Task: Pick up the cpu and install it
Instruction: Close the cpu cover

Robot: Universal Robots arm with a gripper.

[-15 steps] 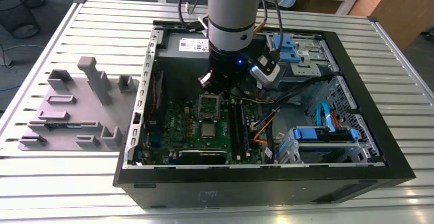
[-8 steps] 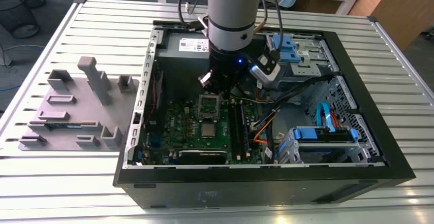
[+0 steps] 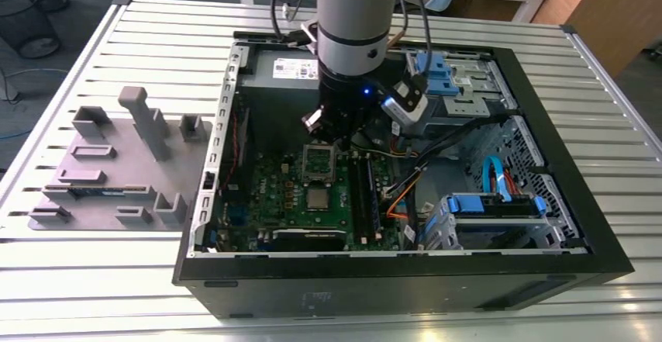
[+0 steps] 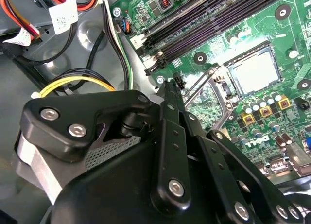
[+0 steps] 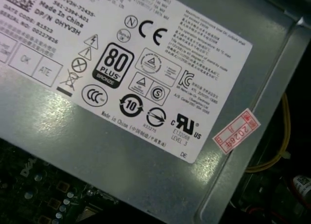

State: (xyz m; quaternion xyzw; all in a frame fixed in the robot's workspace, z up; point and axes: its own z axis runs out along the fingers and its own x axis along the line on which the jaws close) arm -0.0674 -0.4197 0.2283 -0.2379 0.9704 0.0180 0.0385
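1. State: the gripper (image 3: 333, 134) hangs inside the open computer case (image 3: 414, 280), over the top of the motherboard (image 3: 279, 195). The pincer is pressed together (the linkage hides the tips in the second wrist view).
2. The cpu (image 3: 318, 197) lies flat on the board in its socket seat, dull silver top up, apart from the gripper. It is also clear in the second wrist view (image 4: 255, 71).
3. Risk: the hinged socket frame (image 4: 209, 88) stands swung open between gripper and cpu. A straight descent could clip it.
4. Risk: the orange cables (image 3: 398, 195) run just beside the memory slots (image 4: 204, 15). A sideways move could snag them.
5. Risk: the chip is thin and flat. An off-centre pinch would likely tilt or drop it, and a skewed seat could bend the socket contacts.
6. Risk: the power-supply box (image 5: 146, 151) sits close to the wrist, so there is little clearance that side.
7. Count: one cpu, one socket frame, one power-supply box, one gripper, two memory slots (best reading), two blue drive caddies (image 3: 491, 206), one grey fixture block (image 3: 114, 171) on the table.
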